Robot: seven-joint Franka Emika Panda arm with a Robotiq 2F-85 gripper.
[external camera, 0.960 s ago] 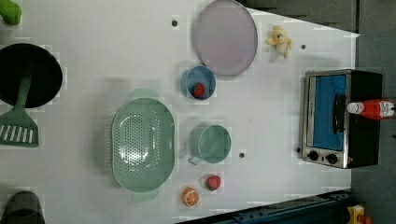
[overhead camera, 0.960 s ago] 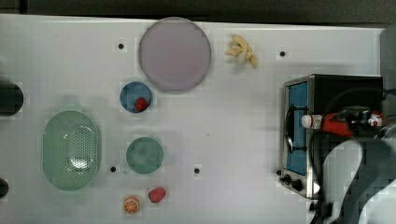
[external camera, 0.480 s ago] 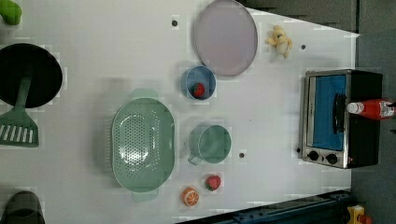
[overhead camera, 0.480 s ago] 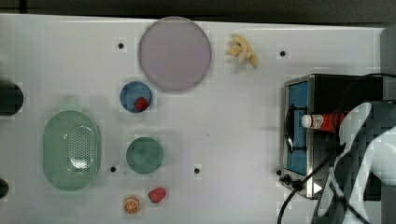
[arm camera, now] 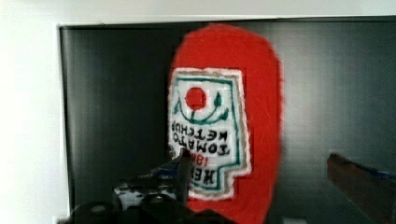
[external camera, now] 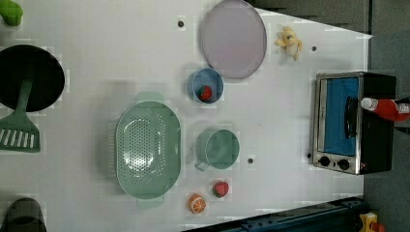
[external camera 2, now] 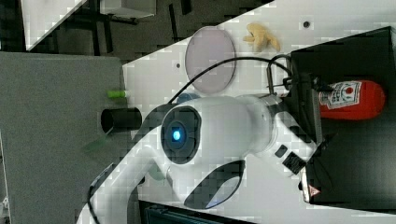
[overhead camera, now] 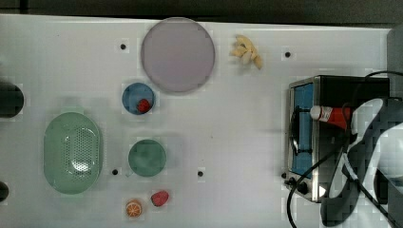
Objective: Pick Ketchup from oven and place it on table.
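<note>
The ketchup point(overhead camera: 330, 115) is a red squeeze bottle with a white cap, lying on its side on the roof of the black oven point(overhead camera: 309, 142), cap toward the glass door. The oven stands at the top view's right end of the white table point(overhead camera: 237, 142). My white arm point(overhead camera: 366, 156) reaches over the oven and covers the bottle's base end. In the wrist view the ketchup point(arm camera: 224, 135) lies label-up right below my gripper point(arm camera: 259, 156), which is open. Its left finger overlaps the bottle's edge in that view; the right one stands apart from it.
Across the table lie a lilac plate point(overhead camera: 177, 53), a banana bunch point(overhead camera: 245, 51), a blue bowl point(overhead camera: 133, 95) holding a strawberry, a green cup point(overhead camera: 147, 157), a green colander point(overhead camera: 72, 152) and two small fruits point(overhead camera: 147, 203). A black pan point(external camera: 29, 77) and a spatula point(external camera: 19, 135) sit at the left view's left.
My arm has swung across the oven's roof in the top view and now covers the ketchup's base end. The bottle has shifted and turned a little, and the gripper stays open.
</note>
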